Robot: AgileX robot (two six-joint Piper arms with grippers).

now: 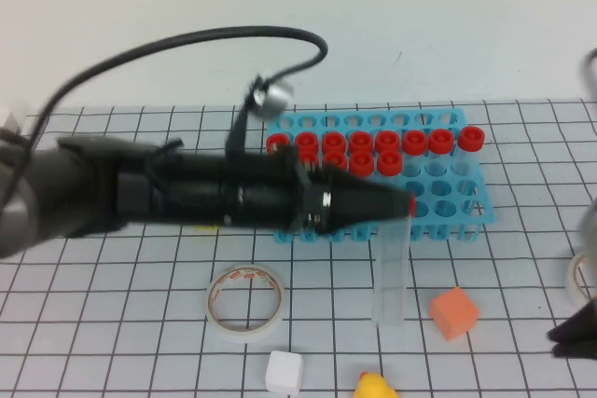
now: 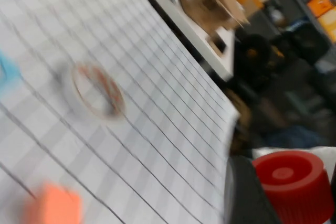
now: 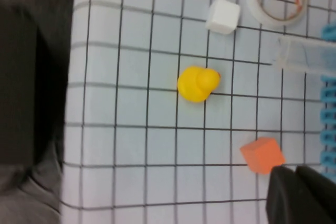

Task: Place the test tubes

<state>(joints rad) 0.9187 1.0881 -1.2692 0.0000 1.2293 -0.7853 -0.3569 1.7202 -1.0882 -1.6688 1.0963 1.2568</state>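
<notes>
My left arm reaches across the table, and its gripper [image 1: 403, 204] is shut on the red cap [image 2: 292, 183] of a clear test tube [image 1: 391, 272]. The tube hangs tilted over the mat just in front of the blue rack [image 1: 464, 214]. One dark finger [image 2: 245, 195] presses against the cap. Several red-capped tubes [image 1: 362, 144] stand in the rack's back rows. My right gripper [image 1: 576, 333] is at the table's right front edge, shut and empty. In the right wrist view its fingertips [image 3: 294, 195] lie beside the orange cube [image 3: 262, 154].
A tape roll [image 1: 246, 300], a white cube [image 1: 284, 372], a yellow duck [image 1: 374, 386] and the orange cube [image 1: 454, 312] lie in front of the rack. Another tape roll [image 1: 582, 274] is at the right edge. A cable loops above the left arm.
</notes>
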